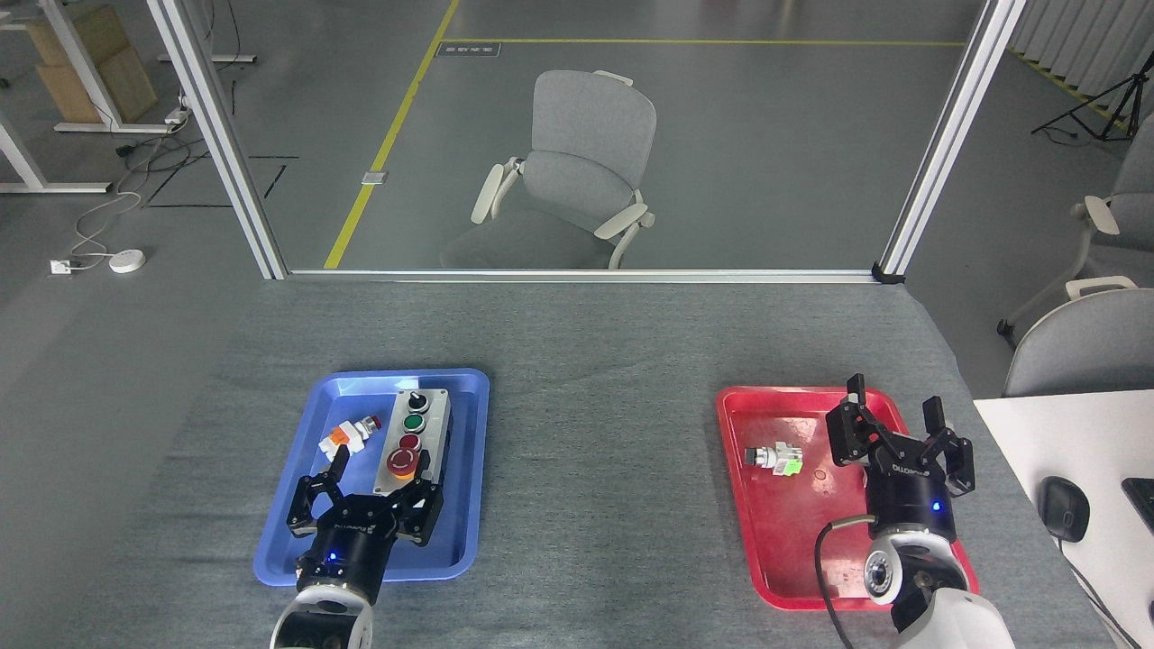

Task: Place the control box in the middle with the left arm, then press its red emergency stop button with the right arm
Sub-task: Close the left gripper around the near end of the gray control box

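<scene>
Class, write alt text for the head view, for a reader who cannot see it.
A grey control box lies in a blue tray at table left, the left gripper open at its near end. At right, the right gripper hangs open over a red tray. An office chair stands behind.

A light grey control box (413, 440) with a red emergency stop button (401, 462) lay in a blue tray (469, 469), opposite a red tray (793, 550), on grey cloth (595, 379).

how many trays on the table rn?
2. A blue tray sits on the table's left, holding the control box and a small loose push-button part. A red tray sits on the right, holding another loose part. None appear hidden.
</scene>
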You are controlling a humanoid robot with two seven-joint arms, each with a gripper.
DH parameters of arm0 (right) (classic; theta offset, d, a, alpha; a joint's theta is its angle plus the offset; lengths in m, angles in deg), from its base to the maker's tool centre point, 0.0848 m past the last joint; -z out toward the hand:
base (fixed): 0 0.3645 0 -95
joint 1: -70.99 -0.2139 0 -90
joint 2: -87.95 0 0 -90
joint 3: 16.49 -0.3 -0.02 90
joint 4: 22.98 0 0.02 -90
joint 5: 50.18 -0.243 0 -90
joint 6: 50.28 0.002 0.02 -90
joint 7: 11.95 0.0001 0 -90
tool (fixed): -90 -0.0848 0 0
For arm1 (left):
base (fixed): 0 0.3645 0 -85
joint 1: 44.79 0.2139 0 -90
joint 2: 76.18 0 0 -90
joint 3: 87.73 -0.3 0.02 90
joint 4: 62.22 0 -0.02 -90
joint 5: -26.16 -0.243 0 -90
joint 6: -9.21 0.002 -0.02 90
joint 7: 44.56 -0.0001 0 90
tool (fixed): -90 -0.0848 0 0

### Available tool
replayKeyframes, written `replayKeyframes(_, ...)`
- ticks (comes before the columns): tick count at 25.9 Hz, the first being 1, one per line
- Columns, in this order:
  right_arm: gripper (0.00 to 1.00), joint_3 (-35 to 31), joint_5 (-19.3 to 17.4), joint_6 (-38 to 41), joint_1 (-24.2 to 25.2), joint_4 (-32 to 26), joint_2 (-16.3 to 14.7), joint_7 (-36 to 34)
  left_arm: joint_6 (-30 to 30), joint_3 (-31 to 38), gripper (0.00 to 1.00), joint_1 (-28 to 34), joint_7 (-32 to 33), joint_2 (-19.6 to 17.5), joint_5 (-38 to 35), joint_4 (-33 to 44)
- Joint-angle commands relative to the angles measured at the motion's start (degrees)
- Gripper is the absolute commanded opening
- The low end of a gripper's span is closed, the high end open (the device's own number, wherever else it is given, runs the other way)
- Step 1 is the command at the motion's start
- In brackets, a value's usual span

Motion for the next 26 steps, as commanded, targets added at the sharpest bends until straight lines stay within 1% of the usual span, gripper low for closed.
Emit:
replayKeyframes(1,1.00,0.0,0.0,0.0,0.0,0.0,0.1,0.2,0.0,-0.1,0.98,0.2,-0.8,0.2,-0.1,0.3)
replayKeyframes(9,1.00,0.0,0.0,0.0,0.0,0.0,0.1,0.1,0.4,-0.5,0.99,0.6,0.2,0.1,0.3,0.3)
replayKeyframes(13,1.00,0.0,0.0,-0.1,0.0,0.0,0.1,0.2,-0.3,-0.5,1.00,0.7,-1.5,-0.4,0.4,1.1)
replayKeyframes(15,1.00,0.0,0.0,-0.1,0.0,0.0,0.1,0.2,-0.3,-0.5,1.00,0.7,-0.9,-0.4,0.4,2.2)
replayKeyframes(21,1.00,0.0,0.0,-0.2,0.0,-0.1,0.1,0.3,-0.2,-0.5,1.00,1.6,-2.7,0.2,0.5,3.0)
replayKeyframes(26,1.00,0.0,0.0,-0.2,-0.1,0.0,0.1,0.5,0.3,-0.5,1.00,3.1,-2.3,0.0,0.4,4.3)
